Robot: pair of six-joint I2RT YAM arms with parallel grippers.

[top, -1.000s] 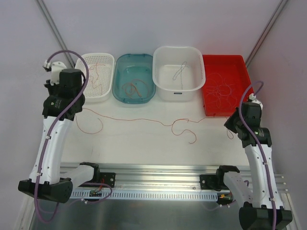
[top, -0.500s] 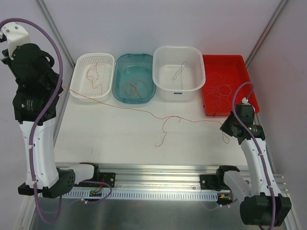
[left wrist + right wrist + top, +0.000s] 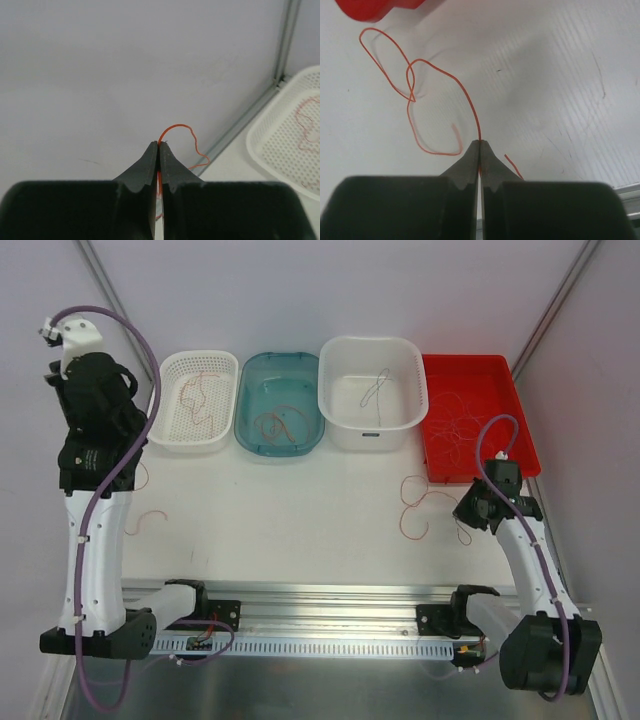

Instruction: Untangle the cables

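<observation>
My left gripper is raised at the far left and shut on a thin red cable that hangs down and curls onto the table. In the left wrist view the jaws pinch this cable, which arcs out past the tips. My right gripper is low by the red tray's front corner, shut on a second red cable that lies looped on the table. In the right wrist view the jaws pinch it, and its loops lie ahead. A tangle of cables lies in the red tray.
Along the back stand a white mesh basket with a red cable, a teal tub with cables, a white tub with a grey cable, and the red tray. The basket's rim shows in the left wrist view. A metal rail runs along the near edge.
One red line stretched between both grippers before. Now the two cables have come apart; each gripper holds its own slack piece. My left arm has risen.
</observation>
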